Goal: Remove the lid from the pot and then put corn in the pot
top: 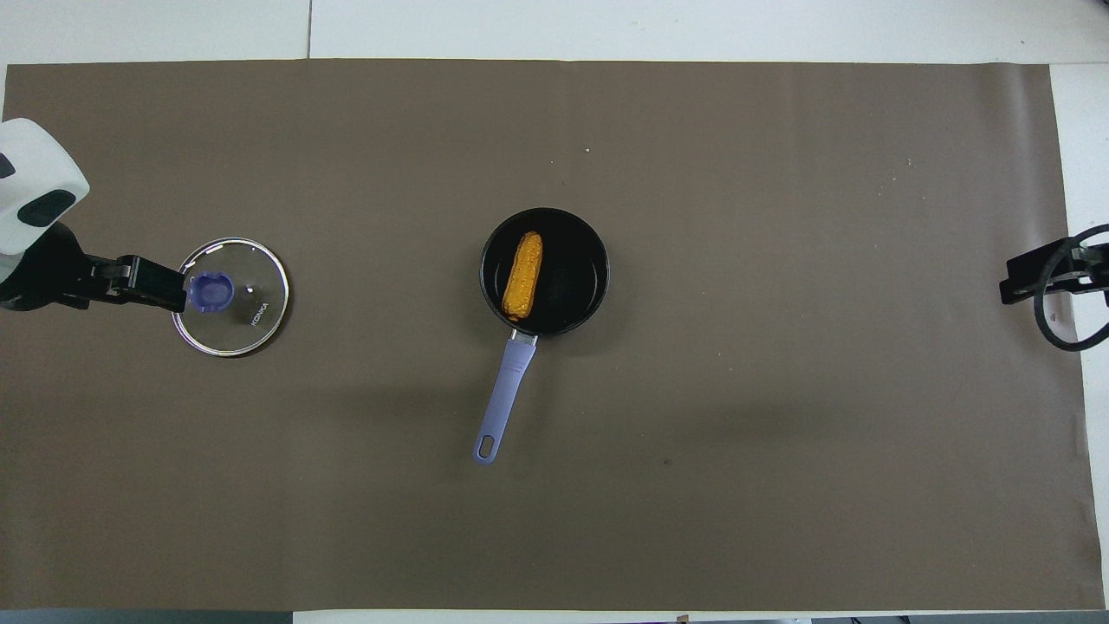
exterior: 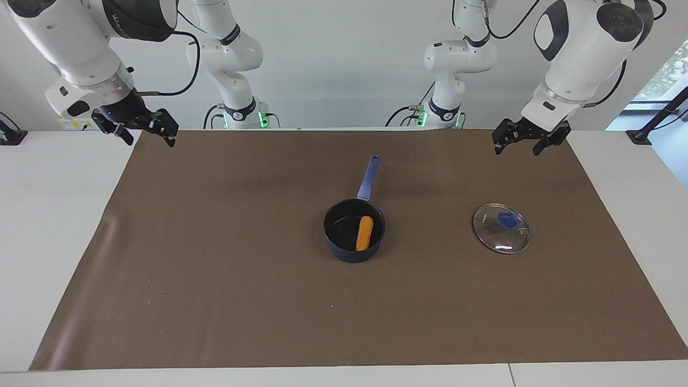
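Both steps look done: the corn (exterior: 364,233) lies inside the pot (exterior: 354,253) mid-tabletop, and the lid (exterior: 501,228) rests flat toward the left arm's end. The left gripper (exterior: 529,142) and right gripper (exterior: 144,131) hover raised, spread, holding nothing.

This is a robotics lab, not a real kitchen. Two white industrial arms (exterior: 236,59) are bolted at one edge of a plain white table (exterior: 54,215), w/ black cables hanging from them and green status lights at the bases. A brown paper sheet (exterior: 215,269) covers the work area, like a test mat. The wall is bare and white, and a black clamp stand (exterior: 658,121) is fixed at the table edge near a window. The only cooking items are a small pot (exterior: 354,230), its lid (exterior: 501,228) and a corn (exterior: 364,233), set out as test props; no stove etc.
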Robot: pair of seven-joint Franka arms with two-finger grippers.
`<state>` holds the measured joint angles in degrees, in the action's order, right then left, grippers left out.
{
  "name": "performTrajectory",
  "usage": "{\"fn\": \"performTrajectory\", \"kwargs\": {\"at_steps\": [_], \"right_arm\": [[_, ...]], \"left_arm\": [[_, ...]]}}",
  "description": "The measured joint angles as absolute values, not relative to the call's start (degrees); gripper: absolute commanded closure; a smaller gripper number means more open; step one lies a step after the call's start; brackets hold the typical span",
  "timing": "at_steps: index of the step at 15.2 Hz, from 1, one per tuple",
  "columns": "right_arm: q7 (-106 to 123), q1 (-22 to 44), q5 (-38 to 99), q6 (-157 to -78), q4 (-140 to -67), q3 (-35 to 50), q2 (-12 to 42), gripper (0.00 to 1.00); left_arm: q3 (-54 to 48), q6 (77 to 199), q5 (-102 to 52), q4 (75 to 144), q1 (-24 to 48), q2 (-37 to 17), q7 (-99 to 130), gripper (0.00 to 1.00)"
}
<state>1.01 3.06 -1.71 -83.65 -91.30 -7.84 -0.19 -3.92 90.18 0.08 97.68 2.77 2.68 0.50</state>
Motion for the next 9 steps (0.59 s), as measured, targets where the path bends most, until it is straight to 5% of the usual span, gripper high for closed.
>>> {"fn": "performTrajectory", "kwargs": {"at_steps": [9], "right_arm": [[1.0, 1.1, -1.7, -83.7, -91.3, -8.0, -0.2, 0.0]], "left_arm": [[-4.0, 90.2, 0.1, 97.7, 2.8, 2.9, 1.2, 0.0]]}}
